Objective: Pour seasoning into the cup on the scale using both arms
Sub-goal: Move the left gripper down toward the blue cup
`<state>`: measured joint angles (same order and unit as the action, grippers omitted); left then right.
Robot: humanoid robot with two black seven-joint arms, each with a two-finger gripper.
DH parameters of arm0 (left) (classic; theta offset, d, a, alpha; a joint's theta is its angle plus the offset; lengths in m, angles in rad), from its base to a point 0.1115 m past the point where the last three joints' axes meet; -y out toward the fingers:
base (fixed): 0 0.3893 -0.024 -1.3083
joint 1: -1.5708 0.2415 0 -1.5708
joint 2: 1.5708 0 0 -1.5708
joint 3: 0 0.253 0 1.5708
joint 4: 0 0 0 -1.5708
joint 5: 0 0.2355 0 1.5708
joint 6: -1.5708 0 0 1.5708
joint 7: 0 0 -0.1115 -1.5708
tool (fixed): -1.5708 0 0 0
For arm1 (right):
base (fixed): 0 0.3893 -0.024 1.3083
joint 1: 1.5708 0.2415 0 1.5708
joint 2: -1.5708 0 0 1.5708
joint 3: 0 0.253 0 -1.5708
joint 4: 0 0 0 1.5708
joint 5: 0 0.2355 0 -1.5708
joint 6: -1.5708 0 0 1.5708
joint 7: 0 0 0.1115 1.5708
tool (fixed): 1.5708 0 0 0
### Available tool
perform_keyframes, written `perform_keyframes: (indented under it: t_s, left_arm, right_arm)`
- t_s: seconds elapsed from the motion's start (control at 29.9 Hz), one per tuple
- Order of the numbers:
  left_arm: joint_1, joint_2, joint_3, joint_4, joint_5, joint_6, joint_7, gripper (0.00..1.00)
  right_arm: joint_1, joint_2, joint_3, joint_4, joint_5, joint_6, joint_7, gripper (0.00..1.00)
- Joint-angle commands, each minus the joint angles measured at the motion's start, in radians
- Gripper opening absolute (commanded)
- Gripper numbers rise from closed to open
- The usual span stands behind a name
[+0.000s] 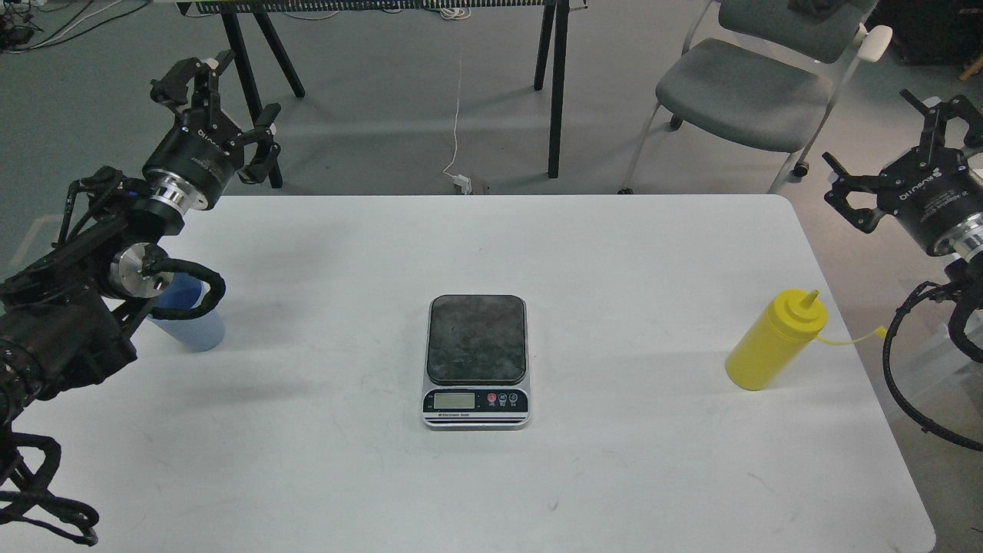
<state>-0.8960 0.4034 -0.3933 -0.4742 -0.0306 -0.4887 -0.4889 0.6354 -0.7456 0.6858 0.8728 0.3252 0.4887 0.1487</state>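
Nearest the camera, the white desk (322, 476) carries the scale (476, 361) at its middle, silver display strip facing the camera and dark weighing plate bare. Well to the right of the scale stands the yellow seasoning bottle (772, 342), upright, its nozzle uncapped and the small cap trailing on a thin tether to the right. Well to the left of the scale stands the light blue cup (196, 326), upright and partly hidden behind the left arm (69, 322). Neither touches the scale. Above and left of the scale, beyond the cup, the left gripper (230, 107) hangs in the air, jaws spread apart and holding nothing. Far right of the scale, past the bottle and off the desk's edge, the right gripper (895, 142) is likewise raised, jaws spread wide and empty. Behind the scale, beyond the desk, a grey chair (745, 92) stands on the floor.
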Motion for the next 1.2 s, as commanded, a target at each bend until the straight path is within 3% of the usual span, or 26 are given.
perform_keyframes:
  t_s: [0.0,0.2,0.27,0.33,0.57,0.9,1.17]
  left_arm:
    - [0.0,0.002,0.007,-0.001,0.0,0.0,0.0,0.81]
    - [0.0,0.011,0.011,-0.003,0.047,0.0,0.0,0.82]
    - [-0.003,0.015,0.005,-0.003,0.046,0.0,0.0,0.87]
    - [-0.014,0.018,0.007,0.0,0.046,0.0,0.0,1.0]
    - [-0.015,0.029,0.062,-0.001,0.101,0.0,0.0,1.0]
    - [-0.133,0.267,0.195,-0.014,0.792,0.0,0.0,0.91]
    - [-0.132,0.469,0.197,-0.173,1.116,0.0,0.0,0.9]
  right_arm:
    - [0.0,0.0,0.0,0.0,0.0,0.0,0.0,1.0]
    - [0.0,0.0,0.0,0.0,0.0,0.0,0.0,1.0]
    - [0.0,0.0,0.0,0.0,0.0,0.0,0.0,1.0]
    - [0.0,0.0,0.0,0.002,0.0,0.0,0.0,1.0]
    - [-0.01,0.0,-0.002,0.0,0.0,0.0,0.0,1.0]
    - [-0.01,0.0,-0.008,-0.001,-0.002,0.0,-0.001,1.0]
    - [-0.01,0.0,-0.011,-0.001,-0.002,0.0,-0.001,1.0]
